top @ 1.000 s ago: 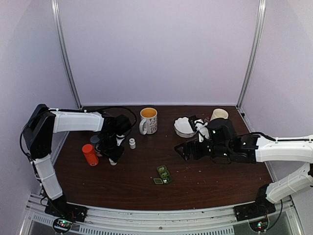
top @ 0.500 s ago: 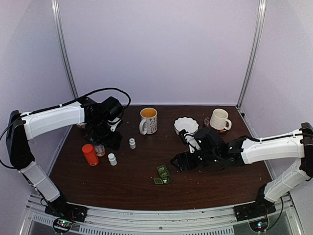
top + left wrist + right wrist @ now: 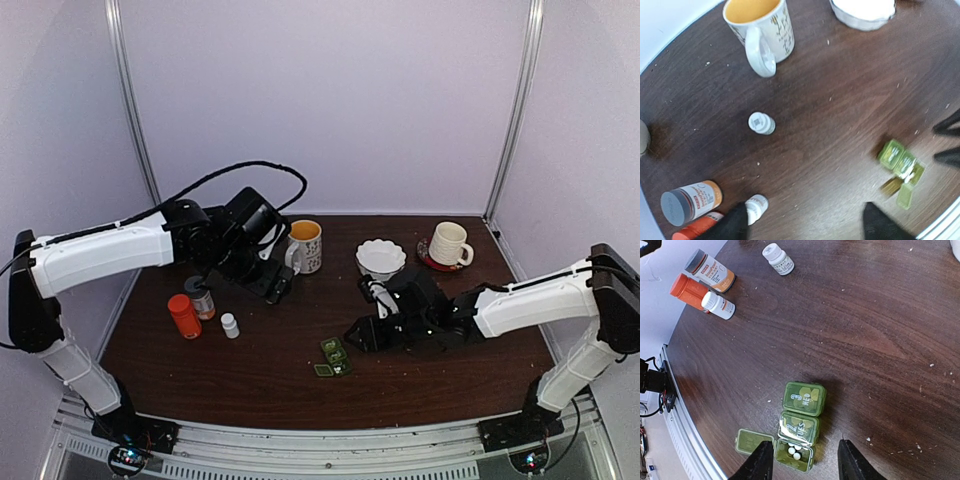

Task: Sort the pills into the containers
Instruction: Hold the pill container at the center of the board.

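The containers are a dark-green pill box [image 3: 800, 425] [image 3: 335, 357] [image 3: 900, 167] with three compartments in a row. Two lids are closed. The end compartment is open, with its lid [image 3: 751, 441] folded out, and holds three white pills [image 3: 794, 451]. My right gripper [image 3: 805, 465] [image 3: 355, 335] hovers to the right of the pill box, open. My left gripper [image 3: 805, 227] [image 3: 275, 285] hangs open and empty above the table in front of the yellow-lined mug. A small white bottle [image 3: 756, 207] [image 3: 230, 325] shows by its left fingertip.
An orange bottle [image 3: 183, 315], a grey-capped bottle [image 3: 200, 297] and another small white bottle [image 3: 761, 123] stand at the left. The yellow-lined mug [image 3: 303, 245], a white bowl [image 3: 380, 258] and a cream mug [image 3: 447, 243] line the back.
My left gripper opened, left the small white bottle beside the orange one and rose toward the mug. My right gripper moved left toward the pill box and its jaws narrowed.
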You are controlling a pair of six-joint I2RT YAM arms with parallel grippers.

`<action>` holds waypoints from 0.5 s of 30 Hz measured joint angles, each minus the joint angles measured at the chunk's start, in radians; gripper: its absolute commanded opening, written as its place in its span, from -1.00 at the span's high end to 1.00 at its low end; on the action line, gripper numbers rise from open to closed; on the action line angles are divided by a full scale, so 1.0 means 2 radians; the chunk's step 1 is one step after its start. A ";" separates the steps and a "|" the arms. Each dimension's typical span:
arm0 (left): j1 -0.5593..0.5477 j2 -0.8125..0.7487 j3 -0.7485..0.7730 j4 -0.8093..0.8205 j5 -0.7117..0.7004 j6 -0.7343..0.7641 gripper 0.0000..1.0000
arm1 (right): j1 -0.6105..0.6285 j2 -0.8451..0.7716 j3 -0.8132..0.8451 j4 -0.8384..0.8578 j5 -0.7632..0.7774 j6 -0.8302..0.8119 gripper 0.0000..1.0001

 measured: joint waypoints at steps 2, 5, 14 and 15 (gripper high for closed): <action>0.002 -0.013 -0.017 0.030 0.004 -0.009 -0.95 | 0.000 0.012 -0.003 0.011 -0.010 0.006 0.08; 0.017 -0.034 -0.058 0.077 0.044 -0.027 -0.94 | 0.000 0.028 -0.004 0.021 -0.021 0.013 0.10; 0.038 -0.029 -0.121 0.150 0.121 -0.047 -0.63 | 0.000 0.062 -0.005 0.056 -0.046 0.032 0.20; 0.038 -0.026 -0.121 0.155 0.130 -0.048 -0.62 | 0.000 0.068 -0.005 0.061 -0.049 0.036 0.20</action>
